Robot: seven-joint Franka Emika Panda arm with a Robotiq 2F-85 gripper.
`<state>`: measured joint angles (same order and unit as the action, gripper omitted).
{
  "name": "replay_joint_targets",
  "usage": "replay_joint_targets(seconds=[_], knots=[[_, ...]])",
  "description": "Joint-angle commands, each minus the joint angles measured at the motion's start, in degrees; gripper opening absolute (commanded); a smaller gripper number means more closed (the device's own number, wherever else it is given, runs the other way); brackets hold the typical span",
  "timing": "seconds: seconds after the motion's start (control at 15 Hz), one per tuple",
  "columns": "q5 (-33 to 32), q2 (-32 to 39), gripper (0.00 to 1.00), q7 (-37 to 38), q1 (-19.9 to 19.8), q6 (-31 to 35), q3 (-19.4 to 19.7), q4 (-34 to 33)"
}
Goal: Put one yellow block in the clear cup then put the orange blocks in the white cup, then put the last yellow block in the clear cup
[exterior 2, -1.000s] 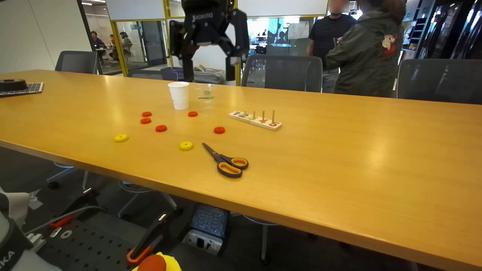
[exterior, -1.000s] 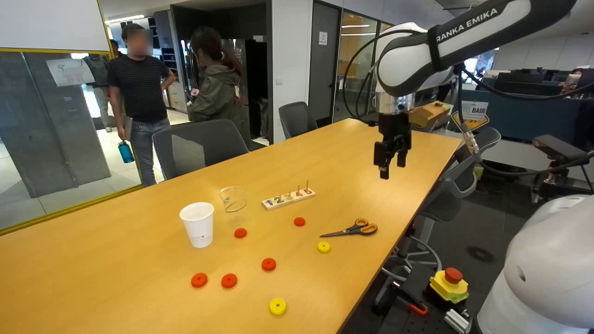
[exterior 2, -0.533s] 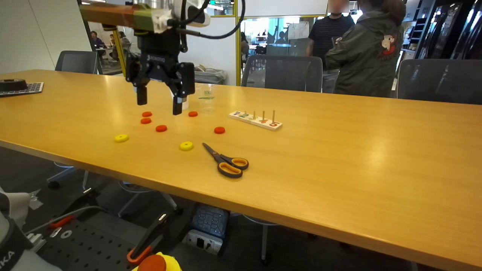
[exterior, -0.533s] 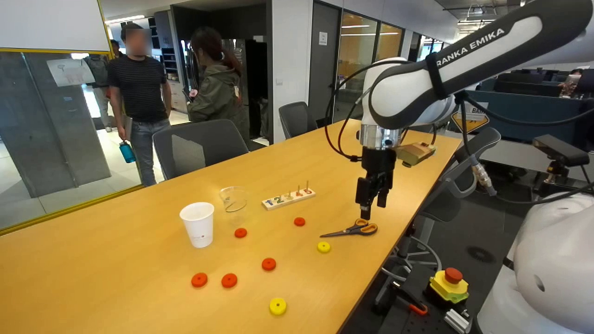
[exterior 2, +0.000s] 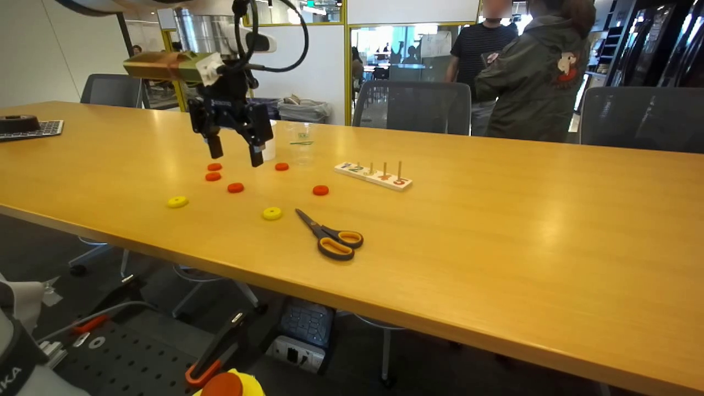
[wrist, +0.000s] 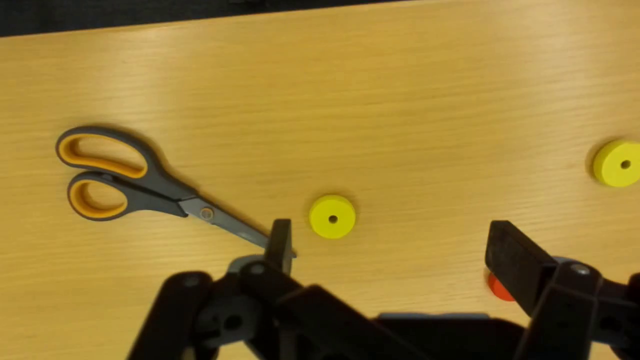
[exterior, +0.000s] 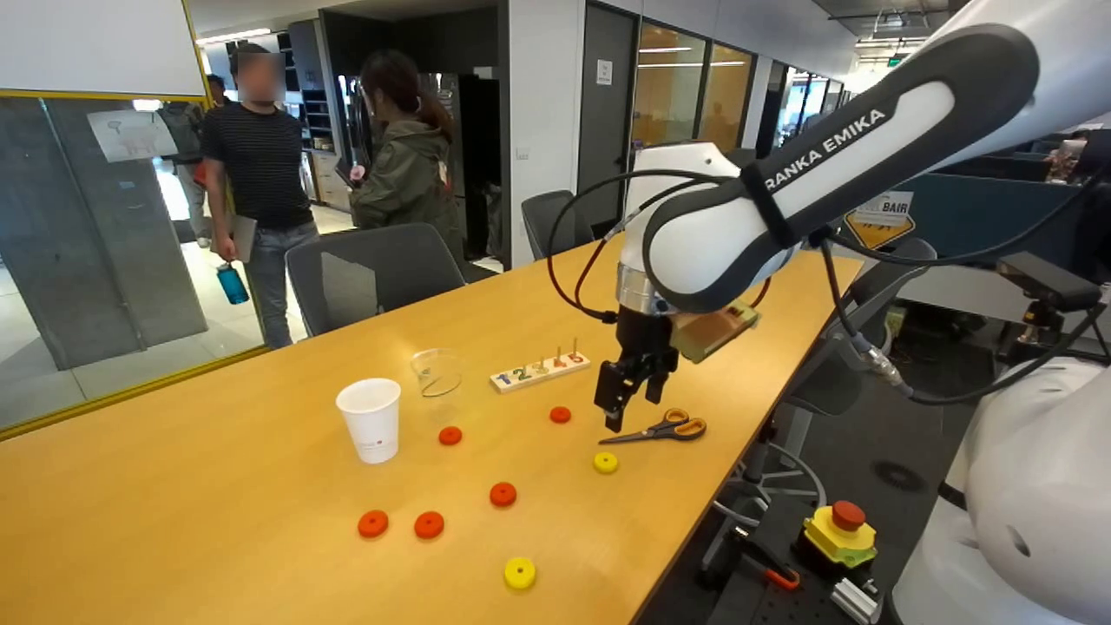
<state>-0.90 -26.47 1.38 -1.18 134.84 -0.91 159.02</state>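
Observation:
Two yellow blocks lie on the table. The nearer yellow block (wrist: pixel 322 212) shows beyond the fingertips in the wrist view, close to the left finger's side; another yellow block (wrist: pixel 617 165) is at the right edge. Above the table my gripper (wrist: pixel 390 225) hangs open, slightly tilted, with nothing held. Several orange blocks (exterior: pixel 502 495) are scattered around the cups; one orange block (wrist: pixel 500 289) is partly covered by the right finger. The white cup (exterior: pixel 371 425) stands upright beside the clear cup (exterior: pixel 437 373). In an exterior view the gripper partly hides the white cup (exterior 2: pixel 268 149).
Scissors (wrist: pixel 170 190) lie beside the nearer yellow block, their tip passing under the left finger in the wrist view. A wooden number board (exterior: pixel 540 371) with upright pegs sits behind the orange blocks. The table edge (wrist: pixel 200 21) runs along the top of the wrist view.
My gripper has come down from high over the table and moved across past the scissors toward the nearer yellow block, tilting a little. It stays open. Blocks and cups have not moved.

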Motion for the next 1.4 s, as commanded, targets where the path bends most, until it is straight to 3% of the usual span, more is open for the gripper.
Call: replay_joint_targets(seconds=[0.0, 0.27, 0.47, 0.93, 1.33], knots=[[-2.7, 5.4, 1.0, 10.5, -1.1, 8.0, -4.8, -0.1], [-7.6, 11.2, 1.0, 19.9, -3.6, 12.8, -7.1, 0.0], [-10.7, 15.1, 1.0, 23.3, -5.0, 14.5, -6.0, 0.0], [-5.9, 22.9, 1.0, 18.2, -3.7, 22.7, -1.0, -0.1], [-0.6, 25.5, 1.0, 13.2, -2.2, 26.2, 0.2, -0.2]])
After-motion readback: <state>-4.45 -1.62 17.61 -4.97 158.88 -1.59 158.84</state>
